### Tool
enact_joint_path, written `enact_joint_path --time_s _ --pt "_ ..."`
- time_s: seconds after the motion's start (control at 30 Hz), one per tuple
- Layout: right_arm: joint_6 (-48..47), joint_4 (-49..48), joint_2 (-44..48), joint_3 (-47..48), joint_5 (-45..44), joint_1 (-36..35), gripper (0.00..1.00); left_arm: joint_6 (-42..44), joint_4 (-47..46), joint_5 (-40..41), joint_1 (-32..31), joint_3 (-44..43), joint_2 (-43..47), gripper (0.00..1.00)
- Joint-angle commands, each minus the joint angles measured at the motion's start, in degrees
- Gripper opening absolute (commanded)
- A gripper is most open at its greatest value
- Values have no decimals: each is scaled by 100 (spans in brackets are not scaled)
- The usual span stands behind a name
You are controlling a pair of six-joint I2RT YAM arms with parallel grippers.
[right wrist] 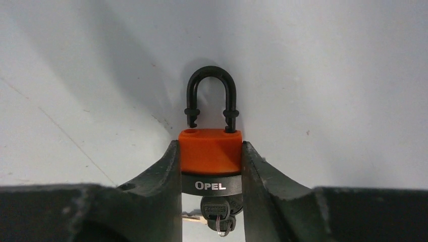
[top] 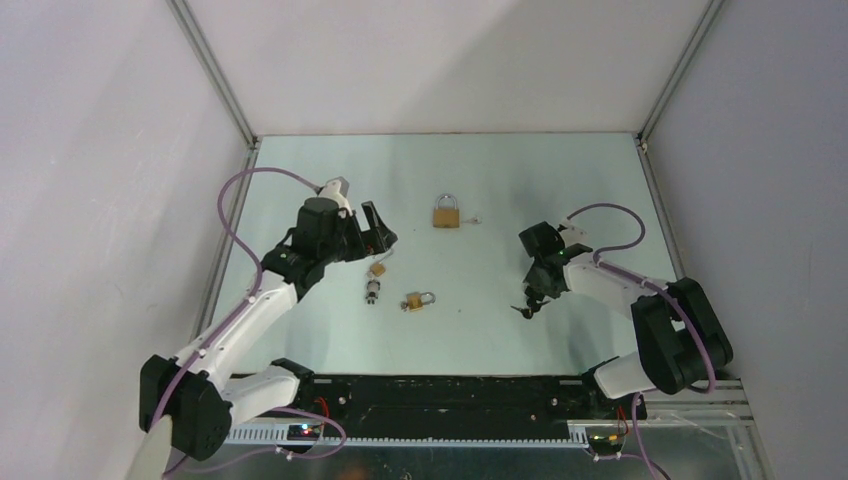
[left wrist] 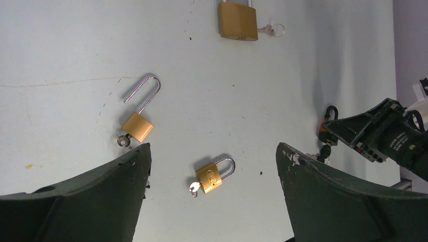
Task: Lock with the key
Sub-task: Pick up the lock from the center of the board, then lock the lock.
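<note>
Seen from above, the table (top: 560, 180) carries four padlocks: three brass ones and one orange padlock (top: 524, 309). The large brass padlock (top: 446, 213) lies toward the far side, about midway across. The open brass padlock (top: 377, 268) and the small shut brass padlock (top: 419, 300) lie nearer, between the two arms. The left arm (top: 250, 310) reaches in from the left, and the left jaws stand wide apart just beside the open brass padlock. The right arm (top: 610, 285) bends down on the right, with the orange padlock at its tip.

In the left wrist view, the two dark fingers (left wrist: 75, 201) are far apart with nothing held between them. All three brass padlocks show, each with one key in it. The large one is at the top edge. The open one (left wrist: 137, 126) has its shackle swung out with one leg free. The small one (left wrist: 209, 177) has its shackle shut. At the right edge, the orange padlock (left wrist: 327, 135) sits at the right arm's tip.

In the right wrist view, the right jaws are clamped on the orange padlock (right wrist: 210, 156), with one finger (right wrist: 151, 191) pressed against each side of its orange body. Its black shackle (right wrist: 211, 96) is raised, the left leg out of its hole and the right leg in. One key (right wrist: 217, 219), on a ring with others, sits in the underside.
</note>
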State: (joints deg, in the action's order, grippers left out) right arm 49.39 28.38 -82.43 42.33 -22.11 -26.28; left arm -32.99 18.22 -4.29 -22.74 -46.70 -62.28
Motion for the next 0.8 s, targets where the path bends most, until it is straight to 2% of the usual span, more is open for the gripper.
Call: enact_joint_path --time_s 0.0,0.1,0.27,0.43,0.77 --pt "137 -690 122 -296 420 131 26 -53 -176 -115 -107 24 191 96" --pt "244 -1271 553 -481 869 96 19 -39 -373 -26 -344 -1 223 96" --pt "720 -1742 1358 -480 1038 -274 18 51 -896 295 -1118 -93 88 96" --pt "1305 -2166 2156 -363 893 -852 18 146 -1971 402 -1641 117 35 96" --pt "2834 -2719 2919 -230 313 -1726 18 649 -3206 1577 -2759 435 112 95"
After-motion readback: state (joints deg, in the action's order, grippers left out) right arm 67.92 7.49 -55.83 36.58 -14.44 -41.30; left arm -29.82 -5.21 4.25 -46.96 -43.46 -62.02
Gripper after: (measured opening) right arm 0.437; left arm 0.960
